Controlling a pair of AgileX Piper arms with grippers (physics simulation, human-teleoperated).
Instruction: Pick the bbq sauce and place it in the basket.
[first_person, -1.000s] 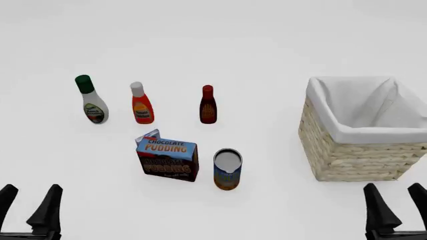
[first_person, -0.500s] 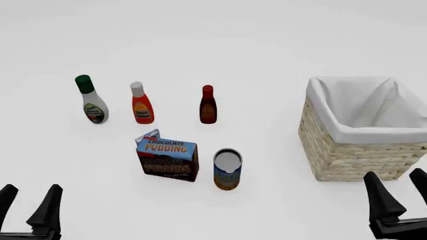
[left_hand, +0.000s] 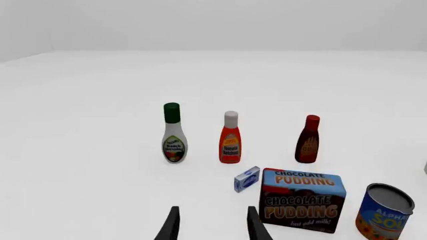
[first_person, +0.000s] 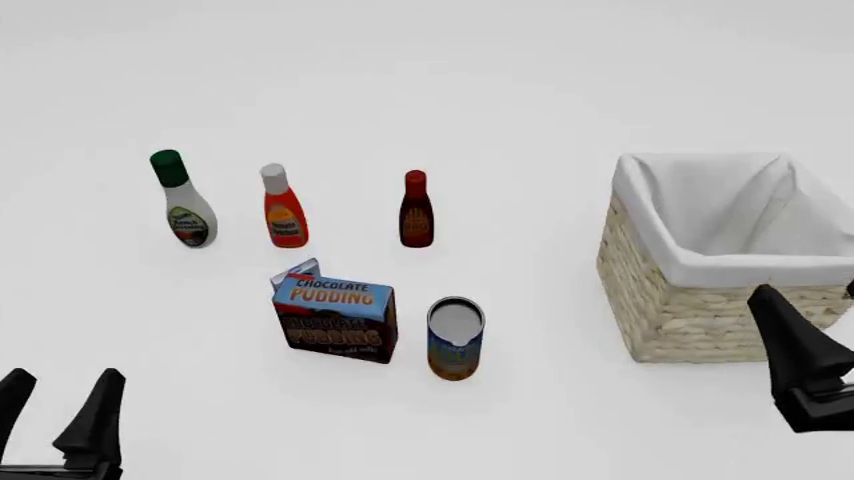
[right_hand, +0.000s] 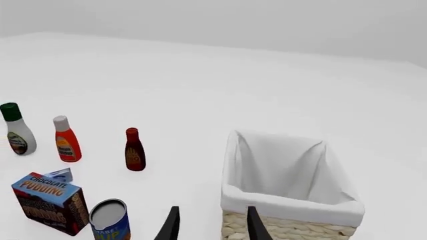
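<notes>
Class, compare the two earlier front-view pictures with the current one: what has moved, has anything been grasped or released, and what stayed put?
Only the right gripper moved: it rose from the near edge and drifted slightly right, now in front of the basket. It is open and holds nothing. The left gripper stayed open in place. The bbq sauce, other bottles, pudding box and can did not move.

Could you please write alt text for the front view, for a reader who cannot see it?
The bbq sauce stands upright on a white table, apart from the lined wicker basket at right. Both open grippers, left and right, hold nothing.
</notes>
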